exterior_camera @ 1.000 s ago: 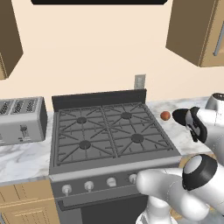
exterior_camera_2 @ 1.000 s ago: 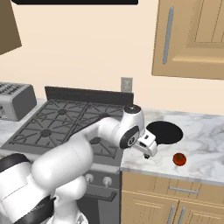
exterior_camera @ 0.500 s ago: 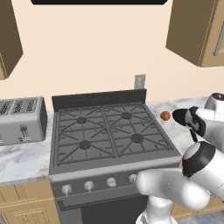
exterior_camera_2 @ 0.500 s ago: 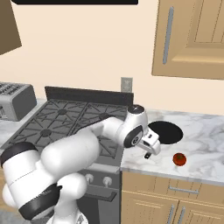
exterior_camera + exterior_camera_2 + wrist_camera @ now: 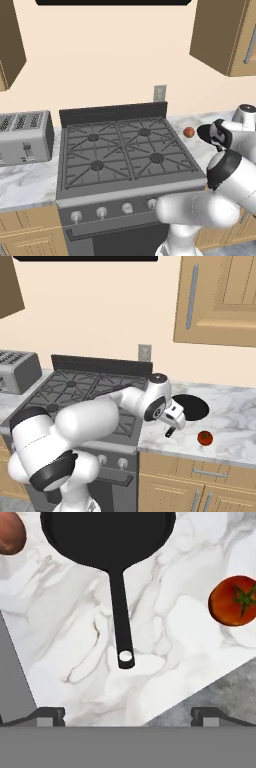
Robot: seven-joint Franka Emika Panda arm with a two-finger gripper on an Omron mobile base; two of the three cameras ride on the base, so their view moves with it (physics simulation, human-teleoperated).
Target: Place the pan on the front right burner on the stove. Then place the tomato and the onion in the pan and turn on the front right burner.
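Observation:
The black pan (image 5: 107,532) lies on the marble counter right of the stove (image 5: 125,150), its long handle (image 5: 121,617) pointing toward the counter's front edge. My gripper (image 5: 128,716) hangs open just above the handle's end, with nothing between its fingertips (image 5: 50,714). From the right base, the gripper (image 5: 171,426) is at the near side of the pan (image 5: 194,406). The red tomato (image 5: 234,601) (image 5: 204,438) rests on the counter right of the handle. The pinkish onion (image 5: 10,533) (image 5: 188,132) sits left of the pan, beside the stove. The front right burner (image 5: 157,158) is bare.
A silver toaster (image 5: 25,136) stands on the counter left of the stove. Round knobs (image 5: 102,212) line the stove's front panel. Wooden wall cabinets (image 5: 220,301) hang above the right counter. My own arm crosses the stove's right side in the right base view.
The arm's elbow has swung and the hand has shifted slightly right, settling over the pan's handle end. Pan, tomato and onion have not moved. The jaws stay open.

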